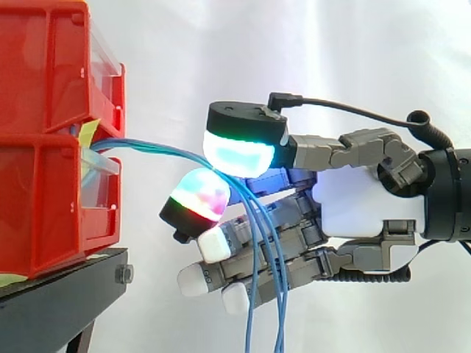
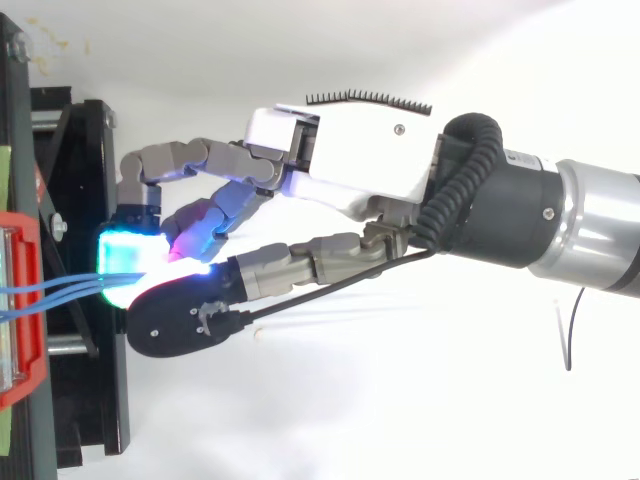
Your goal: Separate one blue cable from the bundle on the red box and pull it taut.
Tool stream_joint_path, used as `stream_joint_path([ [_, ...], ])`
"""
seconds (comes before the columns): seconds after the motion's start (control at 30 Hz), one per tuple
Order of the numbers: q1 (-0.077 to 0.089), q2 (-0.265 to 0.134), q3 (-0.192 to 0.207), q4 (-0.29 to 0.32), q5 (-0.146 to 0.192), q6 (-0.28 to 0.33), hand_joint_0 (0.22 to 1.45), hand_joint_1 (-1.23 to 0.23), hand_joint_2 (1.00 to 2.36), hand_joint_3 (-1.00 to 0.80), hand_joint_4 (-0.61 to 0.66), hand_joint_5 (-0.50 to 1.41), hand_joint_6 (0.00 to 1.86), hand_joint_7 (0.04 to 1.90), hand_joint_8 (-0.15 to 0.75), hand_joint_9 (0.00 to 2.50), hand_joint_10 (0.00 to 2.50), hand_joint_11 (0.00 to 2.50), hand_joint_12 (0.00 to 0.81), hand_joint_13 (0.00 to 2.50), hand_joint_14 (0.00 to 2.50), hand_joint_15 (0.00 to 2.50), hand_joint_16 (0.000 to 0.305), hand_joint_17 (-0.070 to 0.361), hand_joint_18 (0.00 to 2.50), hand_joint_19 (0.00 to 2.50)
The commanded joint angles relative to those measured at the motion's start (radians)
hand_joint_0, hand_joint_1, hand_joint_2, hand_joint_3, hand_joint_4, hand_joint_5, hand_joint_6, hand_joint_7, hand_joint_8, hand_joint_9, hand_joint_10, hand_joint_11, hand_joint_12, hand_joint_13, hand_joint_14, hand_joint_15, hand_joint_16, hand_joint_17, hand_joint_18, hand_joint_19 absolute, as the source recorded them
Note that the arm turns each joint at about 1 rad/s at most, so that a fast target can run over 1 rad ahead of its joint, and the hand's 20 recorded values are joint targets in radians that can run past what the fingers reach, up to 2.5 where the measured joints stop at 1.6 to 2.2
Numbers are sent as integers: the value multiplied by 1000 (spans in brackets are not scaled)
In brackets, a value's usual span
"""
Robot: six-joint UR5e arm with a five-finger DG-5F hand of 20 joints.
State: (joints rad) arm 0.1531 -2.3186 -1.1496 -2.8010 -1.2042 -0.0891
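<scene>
My hand [image 1: 360, 206]: clamped, two glowing pads [image 1: 237, 153] pinching the thin blue cables [image 1: 147, 147] between them.
Cables: run nearly level from the stacked red plastic bins [image 1: 44, 184] to my pinch, then hang loose in front of my lower fingers.
Bins: ahead of my hand, on a black metal stand [image 1: 51, 301].
Backdrop: white curtain [image 1: 294, 44] behind.

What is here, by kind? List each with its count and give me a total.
Red bins: 2
Blue cables: 3, as far as the strands can be told apart
Black stand: 1
hand: 1
Total: 7
</scene>
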Motion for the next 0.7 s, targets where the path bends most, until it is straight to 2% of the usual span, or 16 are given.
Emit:
stream_joint_path([
  [0.0, 0, 1, 1, 0, 0, 0, 612, -565, 1014, -299, 248, -32, 500, 1462, 349, 964, 9, 319, 369, 664, 8, 251, 45, 101, 623, 464],
  [0.1, 0, 2, -1, 0, 0, 0, 622, -618, 1016, -226, 256, -34, 501, 1449, 353, 956, 9, 325, 376, 666, 8, 246, 46, 104, 628, 452],
  [0.17, 0, 2, 1, 0, 0, 0, 610, -673, 1014, -48, 265, -29, 500, 1494, 387, 1099, 15, 509, 412, 711, 8, 249, 54, 120, 706, 431],
  [0.23, 0, 2, 1, 0, 0, 0, 607, -687, 1006, 20, 264, -27, 500, 1533, 406, 1151, 15, 558, 431, 736, 7, 243, 58, 130, 771, 395],
  [0.27, 0, 2, 1, 0, 0, 0, 603, -699, 1002, 55, 259, -35, 518, 1489, 406, 1150, 12, 558, 441, 744, 7, 242, 59, 134, 777, 377],
  [0.37, 0, 2, -1, 0, 0, 0, 577, -720, 1133, 57, 262, -49, 538, 1452, 408, 1096, 13, 500, 447, 721, 7, 235, 61, 137, 763, 354],
  [0.5, 0, 2, -1, 0, 0, -3, 567, -730, 1187, 44, 263, -61, 541, 1421, 399, 1020, 11, 458, 442, 692, 6, 224, 61, 138, 735, 352],
  [0.63, 2, 2, -1, 0, -2, -1, 584, -785, 1048, 18, 259, -73, 544, 1401, 390, 972, 10, 443, 442, 672, 6, 229, 62, 138, 720, 356],
  [0.67, 2, 2, -1, 0, -2, -1, 581, -807, 1003, -56, 261, -78, 543, 1396, 388, 954, 10, 460, 438, 661, 7, 233, 61, 136, 710, 364],
])
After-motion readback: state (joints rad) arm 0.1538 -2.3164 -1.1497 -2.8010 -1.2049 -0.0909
